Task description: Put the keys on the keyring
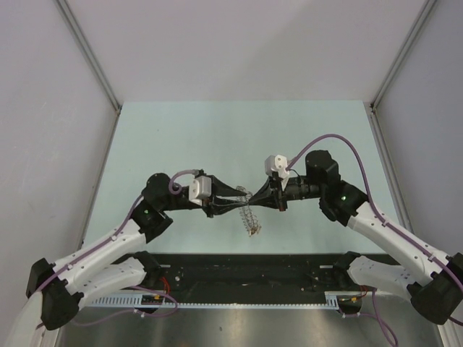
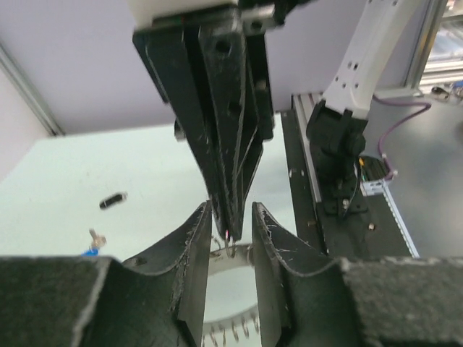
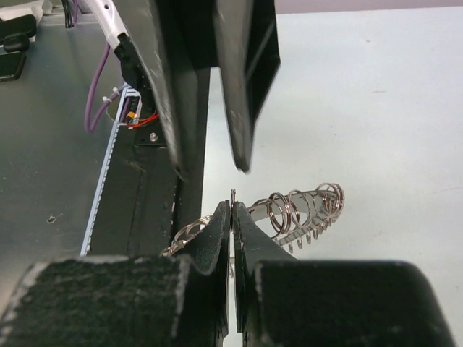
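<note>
We are seeing the right fingers (image 3: 217, 238) pressing together with no gap left, pinching the keyring (image 3: 296, 206) by its wire. A thin silver tip is poking up from between them, and we cannot tell whether it is ring wire or a key blade. In the right wrist view the coiled loops are spreading out from the pinch toward 3 o'clock and 9 o'clock.

The left fingers (image 2: 194, 267) are standing partly apart with a narrow gap between them, and we are not seeing them grip anything. In the left wrist view the tips of the right fingers are pointing down from 12 o'clock into that gap. A strip of the keyring is showing across the gap just below them. We cannot tell whether the two pairs are touching.

From above, the two pairs are meeting tip to tip over the pale green tabletop (image 1: 217, 137), the left from 9 o'clock and the right from 3 o'clock. The keyring is hanging between them, its free end trailing toward 6 o'clock.

In the left wrist view the black key (image 2: 112, 200) is lying on the tabletop at 9 o'clock from the left fingers, well apart from the keyring. The blue key (image 2: 92, 242) is lying near it toward 8 o'clock, with its head partly hidden behind the finger body.
</note>
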